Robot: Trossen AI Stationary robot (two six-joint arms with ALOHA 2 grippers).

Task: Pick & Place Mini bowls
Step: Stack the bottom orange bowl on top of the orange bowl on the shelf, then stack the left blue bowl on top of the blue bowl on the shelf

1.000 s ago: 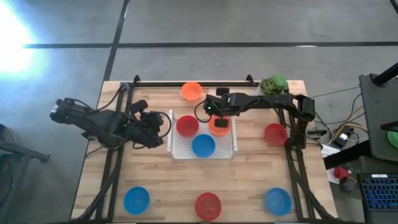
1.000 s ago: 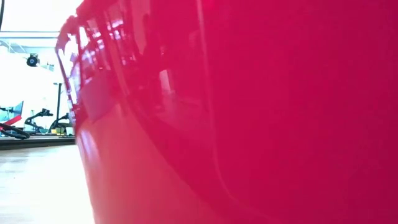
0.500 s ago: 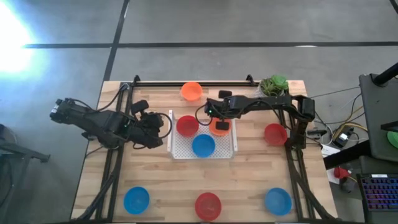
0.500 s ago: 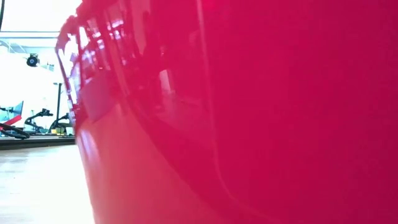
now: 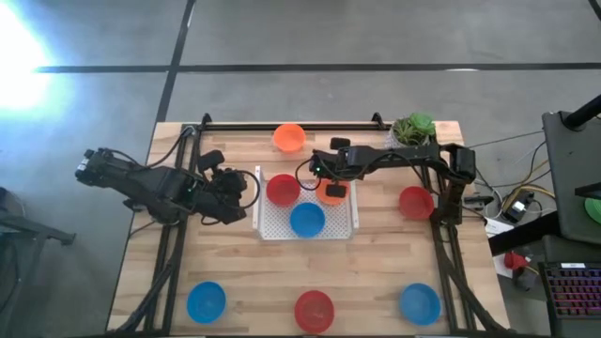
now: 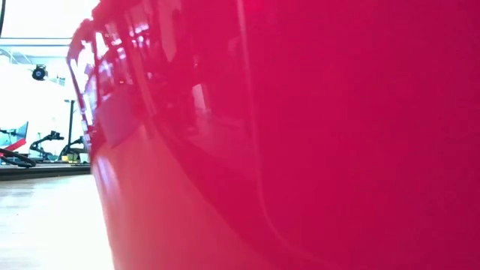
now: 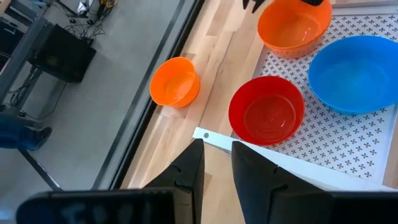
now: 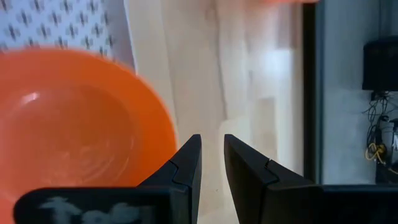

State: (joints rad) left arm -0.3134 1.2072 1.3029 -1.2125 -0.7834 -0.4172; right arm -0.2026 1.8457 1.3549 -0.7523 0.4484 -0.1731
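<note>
While our right gripper (image 5: pixel 331 175) hangs over the far right corner of the white tray (image 5: pixel 352 223), its fingers (image 8: pixel 186 163) stand narrowly apart with nothing between them, just beside the rim of an orange bowl (image 5: pixel 331 192) sitting in that corner. We see a red bowl (image 5: pixel 282 190) and a blue bowl (image 5: pixel 307 219) in the tray too. Our left gripper (image 7: pixel 216 163) waits at the tray's left edge, its fingers also a narrow gap apart and empty. Another orange bowl (image 5: pixel 288 138) sits at the far edge of the table (image 5: pixel 235 272), a red one (image 5: pixel 414 202) to the right, and three more along the near edge.
</note>
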